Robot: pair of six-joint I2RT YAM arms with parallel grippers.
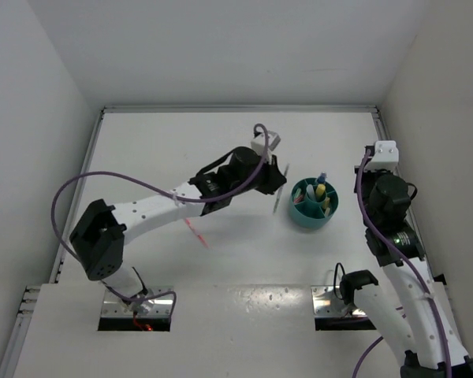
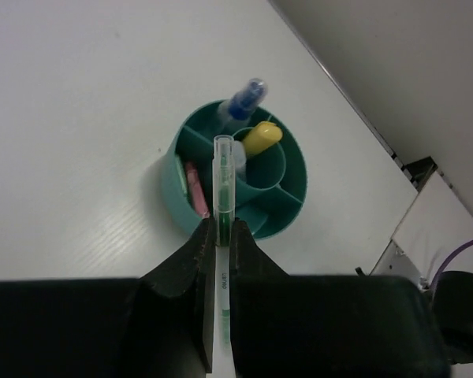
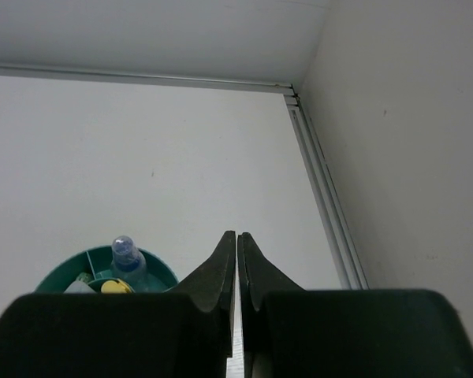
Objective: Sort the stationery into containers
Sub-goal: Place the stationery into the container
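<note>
- The white table (image 1: 181,150) carries the tub on its right half, in front of the right arm.
- The round teal tub (image 2: 171,187) has a centre cup with divider walls around it. It probably handles as light, stiff plastic, and a knock on the rim could slide it.
- The left claw (image 2: 218,226) is nearly shut, pinching the thin green pen between its two black fingers. It hangs above the table just left of the tub.
- The right claw (image 3: 236,236) is closed with its fingers pressed together and nothing between them. It is raised beyond the tub on the right, touching nothing.
- The thin green pen (image 2: 223,177) is in the air, gripped on its barrel, with a long stretch reaching out toward the tub and not yet inside. It looks light, stiff and smooth, so it may swivel or slip in the pinch. A hold nearer its middle would probably steady it.
- A blue-capped tube (image 2: 243,98) stands in a far slot.
- A yellow marker (image 2: 262,138) leans in the centre cup.
- A pink piece (image 2: 195,187) sits in the left slot.
- A thin reddish item (image 1: 195,232) lies on the table, well apart from the tub. I cannot tell what kind it is.
</note>
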